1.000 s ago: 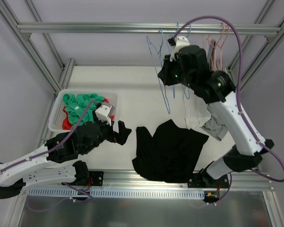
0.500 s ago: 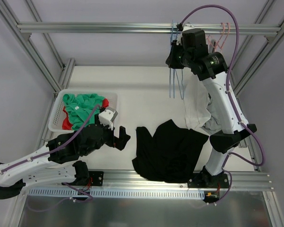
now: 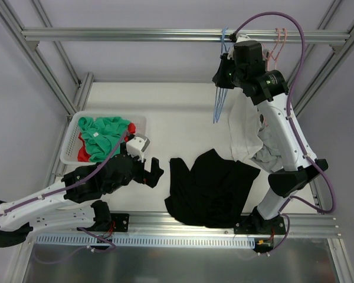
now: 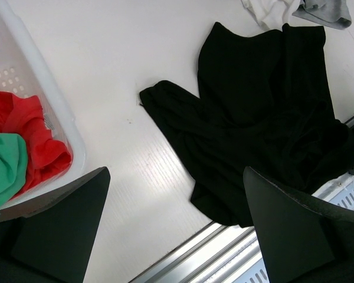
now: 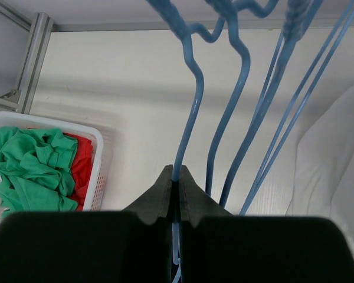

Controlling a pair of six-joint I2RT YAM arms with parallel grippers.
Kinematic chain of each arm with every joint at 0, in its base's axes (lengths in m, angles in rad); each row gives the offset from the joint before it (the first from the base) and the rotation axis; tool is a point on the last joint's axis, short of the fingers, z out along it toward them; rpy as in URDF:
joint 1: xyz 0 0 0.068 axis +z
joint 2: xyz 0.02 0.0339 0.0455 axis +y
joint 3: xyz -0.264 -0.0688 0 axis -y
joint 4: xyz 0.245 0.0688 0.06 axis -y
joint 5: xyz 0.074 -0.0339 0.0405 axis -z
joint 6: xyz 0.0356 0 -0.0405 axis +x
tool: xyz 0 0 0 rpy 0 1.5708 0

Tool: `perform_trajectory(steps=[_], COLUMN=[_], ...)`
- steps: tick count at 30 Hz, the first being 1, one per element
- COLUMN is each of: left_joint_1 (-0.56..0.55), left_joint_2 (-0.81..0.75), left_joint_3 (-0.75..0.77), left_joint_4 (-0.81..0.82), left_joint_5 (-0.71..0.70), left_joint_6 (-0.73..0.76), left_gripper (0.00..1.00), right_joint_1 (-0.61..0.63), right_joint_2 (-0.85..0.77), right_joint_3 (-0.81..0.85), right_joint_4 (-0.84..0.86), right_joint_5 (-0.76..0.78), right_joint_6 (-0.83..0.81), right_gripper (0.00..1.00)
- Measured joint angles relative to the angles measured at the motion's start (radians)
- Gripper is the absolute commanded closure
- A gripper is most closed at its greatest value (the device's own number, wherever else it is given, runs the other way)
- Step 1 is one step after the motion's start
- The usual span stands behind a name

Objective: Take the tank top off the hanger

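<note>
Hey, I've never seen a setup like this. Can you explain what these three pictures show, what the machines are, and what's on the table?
This is a two-armed robot bolted at the near edge of a white table. The wide picture looks down from above. The other two come from small cameras on each wrist. On the table lie a black tank top, off any hanger, some white and grey clothes, and a white basket holding green and red clothes. The left claw is open above the table, holding nothing. The right claw is up by the top rail, shut on a bare blue wire hanger among other blue ones.
</note>
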Motion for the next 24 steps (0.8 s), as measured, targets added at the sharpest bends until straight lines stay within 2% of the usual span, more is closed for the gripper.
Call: perform_trajectory(steps=[1, 2, 4, 6, 10, 11, 12, 19, 24], left_joint_1=[0.000, 0.000, 0.000, 0.000, 0.000, 0.000, 0.000, -0.001, -0.035], left_joint_2=[0.004, 0.010, 0.019, 0.024, 0.041, 0.051, 0.063, 0.200, 0.337], left_joint_3=[0.000, 0.000, 0.000, 0.000, 0.000, 0.000, 0.000, -0.026, -0.027], left_joint_4=[0.000, 0.000, 0.000, 0.000, 0.003, 0.007, 0.013, 0.125, 0.223], left_joint_5=[0.000, 0.000, 0.000, 0.000, 0.002, 0.007, 0.017, 0.134, 0.195], left_joint_6=[-0.003, -0.007, -0.013, -0.020, -0.043, -0.048, -0.054, -0.074, -0.071], left_gripper=[0.01, 0.01, 0.01, 0.01, 0.01, 0.01, 0.01, 0.01, 0.01], right_joint_1=[-0.001, -0.001, -0.001, -0.002, -0.002, -0.002, 0.000, 0.005, 0.006], right_joint_2=[0.000, 0.000, 0.000, 0.000, -0.023, -0.037, -0.057, -0.287, -0.521], right_joint_3=[0.000, 0.000, 0.000, -0.005, -0.041, -0.055, -0.076, -0.249, -0.404], right_joint_4=[0.002, 0.002, -0.002, -0.007, -0.015, -0.019, -0.017, -0.023, -0.060], right_joint_5=[-0.006, -0.012, -0.029, -0.049, -0.105, -0.117, -0.127, -0.229, -0.260], right_joint_6=[0.002, 0.003, 0.014, 0.017, 0.021, 0.023, 0.021, -0.008, -0.069], right_gripper=[0.96, 0.76, 0.65, 0.48, 0.23, 0.07, 0.01, 0.00, 0.00])
